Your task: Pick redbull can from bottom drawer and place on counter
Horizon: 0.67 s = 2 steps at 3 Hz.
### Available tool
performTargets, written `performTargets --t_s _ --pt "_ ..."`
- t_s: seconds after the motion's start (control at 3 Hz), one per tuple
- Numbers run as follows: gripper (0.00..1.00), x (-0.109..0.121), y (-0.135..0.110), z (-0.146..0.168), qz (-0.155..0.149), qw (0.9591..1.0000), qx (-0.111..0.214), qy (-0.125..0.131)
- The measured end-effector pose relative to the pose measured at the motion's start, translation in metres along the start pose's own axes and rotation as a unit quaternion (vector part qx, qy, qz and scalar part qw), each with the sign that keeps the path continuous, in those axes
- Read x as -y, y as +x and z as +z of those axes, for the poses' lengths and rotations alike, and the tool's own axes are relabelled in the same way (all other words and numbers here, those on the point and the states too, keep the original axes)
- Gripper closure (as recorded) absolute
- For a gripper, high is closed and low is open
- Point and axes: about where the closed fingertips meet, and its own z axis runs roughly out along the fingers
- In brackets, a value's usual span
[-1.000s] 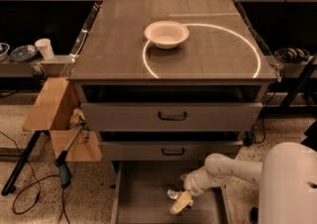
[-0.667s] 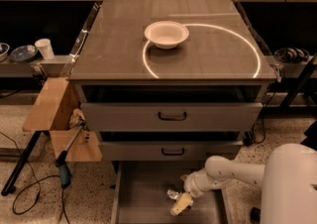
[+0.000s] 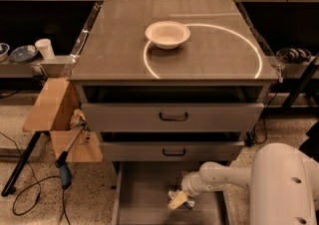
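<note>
The bottom drawer (image 3: 144, 199) is pulled out at the foot of the cabinet, its grey floor showing. My gripper (image 3: 178, 200) reaches down into it from the right on a white arm and sits low over the drawer floor near the middle. A small silvery-blue shape at the gripper's tip (image 3: 186, 203) appears to be the redbull can, mostly hidden by the gripper. The counter (image 3: 114, 55) is the glossy grey-brown cabinet top with a bright ring-shaped reflection.
A white bowl (image 3: 167, 34) stands on the counter. Two grey drawers with black handles (image 3: 173, 116) sit above the open one, slightly ajar. A cardboard box (image 3: 52, 104), a tool and cables are at left. My white body (image 3: 284, 184) fills the lower right.
The arm's wrist has shifted slightly left over the drawer. The gripper stays at nearly the same spot low in the drawer.
</note>
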Motion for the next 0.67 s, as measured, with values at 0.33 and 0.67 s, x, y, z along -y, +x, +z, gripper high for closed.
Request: performTargets --t_s 0.33,0.67 --pt "0.00 0.000 0.000 0.000 0.000 1.0000 0.000 0.000" --pt "0.00 0.003 0.007 0.011 0.000 1.0000 -0.004 0.007"
